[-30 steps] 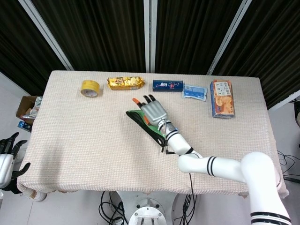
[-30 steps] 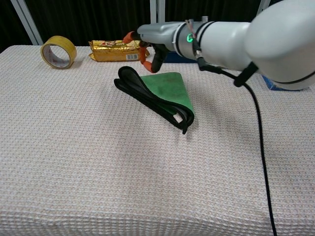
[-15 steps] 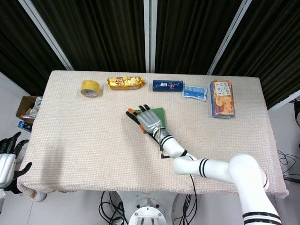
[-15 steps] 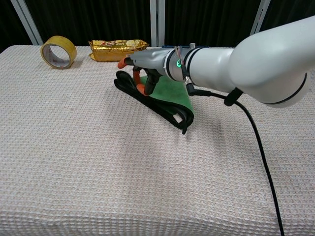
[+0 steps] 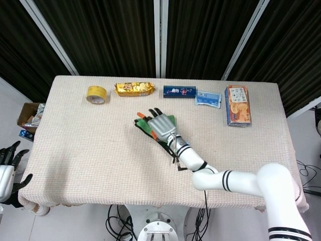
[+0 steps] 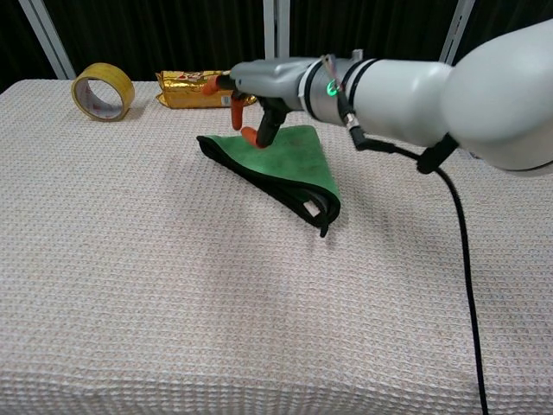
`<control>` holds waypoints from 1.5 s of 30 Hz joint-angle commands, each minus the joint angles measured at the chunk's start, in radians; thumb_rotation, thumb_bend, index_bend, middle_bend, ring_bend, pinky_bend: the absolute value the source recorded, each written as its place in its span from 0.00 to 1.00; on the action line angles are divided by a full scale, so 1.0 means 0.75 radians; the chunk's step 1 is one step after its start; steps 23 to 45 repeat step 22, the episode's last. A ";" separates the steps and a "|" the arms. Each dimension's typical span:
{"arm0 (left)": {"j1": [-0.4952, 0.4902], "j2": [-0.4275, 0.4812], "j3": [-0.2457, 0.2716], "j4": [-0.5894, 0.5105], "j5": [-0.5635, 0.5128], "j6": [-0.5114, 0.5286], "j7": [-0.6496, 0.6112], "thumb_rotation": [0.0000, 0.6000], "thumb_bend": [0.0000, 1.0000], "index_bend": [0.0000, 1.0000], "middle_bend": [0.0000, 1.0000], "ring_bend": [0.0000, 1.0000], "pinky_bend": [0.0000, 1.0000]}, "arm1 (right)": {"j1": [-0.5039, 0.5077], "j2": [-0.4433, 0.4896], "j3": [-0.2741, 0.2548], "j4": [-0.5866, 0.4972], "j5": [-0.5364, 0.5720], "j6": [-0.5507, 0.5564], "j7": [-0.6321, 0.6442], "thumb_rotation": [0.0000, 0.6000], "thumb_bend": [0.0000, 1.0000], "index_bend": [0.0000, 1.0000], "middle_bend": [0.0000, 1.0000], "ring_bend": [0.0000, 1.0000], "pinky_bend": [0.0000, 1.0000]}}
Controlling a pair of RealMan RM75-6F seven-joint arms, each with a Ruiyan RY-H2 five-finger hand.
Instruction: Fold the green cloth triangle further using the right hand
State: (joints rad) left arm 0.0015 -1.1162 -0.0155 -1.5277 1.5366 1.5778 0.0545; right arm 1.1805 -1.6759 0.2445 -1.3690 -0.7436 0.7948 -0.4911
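Observation:
The green cloth [image 6: 298, 162] lies folded into a triangle at mid-table, with a thick black edge [image 6: 263, 180] along its near-left side. In the head view only a strip of the green cloth [image 5: 171, 119] shows beside my right hand [image 5: 159, 126]. That right hand [image 6: 263, 89] hovers over the cloth's far-left corner, fingers spread and holding nothing. One orange fingertip [image 6: 248, 135] points down above the cloth there. My left hand [image 5: 7, 166] hangs off the table's near-left corner, fingers apart and empty.
Along the far edge stand a yellow tape roll [image 5: 96, 94], a gold snack packet [image 5: 134, 89], a blue box [image 5: 179, 91], a small white-blue packet [image 5: 208, 98] and an orange biscuit box [image 5: 237, 105]. A black cable [image 6: 458, 242] trails from my right arm.
My right hand dropped onto the cloth's black edge, then rose and drew back toward the far corner. The cloth's raised left corner now lies flatter. The left hand stayed put.

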 commanded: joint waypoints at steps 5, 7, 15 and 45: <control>-0.021 -0.014 -0.009 0.011 -0.003 -0.026 -0.009 1.00 0.19 0.23 0.07 0.14 0.14 | -0.484 0.590 -0.200 -0.664 -0.282 0.644 -0.044 1.00 0.41 0.08 0.26 0.01 0.00; -0.029 -0.016 -0.012 0.007 -0.009 -0.039 -0.004 1.00 0.19 0.23 0.07 0.14 0.14 | -0.594 0.669 -0.253 -0.729 -0.338 0.750 0.006 1.00 0.36 0.08 0.24 0.01 0.00; -0.042 -0.021 -0.017 -0.055 0.007 -0.034 0.070 1.00 0.19 0.23 0.07 0.13 0.14 | -1.014 0.815 -0.470 -0.673 -0.674 1.056 0.373 1.00 0.26 0.05 0.09 0.00 0.00; -0.055 -0.021 -0.008 -0.114 0.024 -0.050 0.133 1.00 0.19 0.23 0.07 0.13 0.14 | -1.265 0.811 -0.559 -0.545 -0.819 1.201 0.594 1.00 0.26 0.01 0.08 0.00 0.00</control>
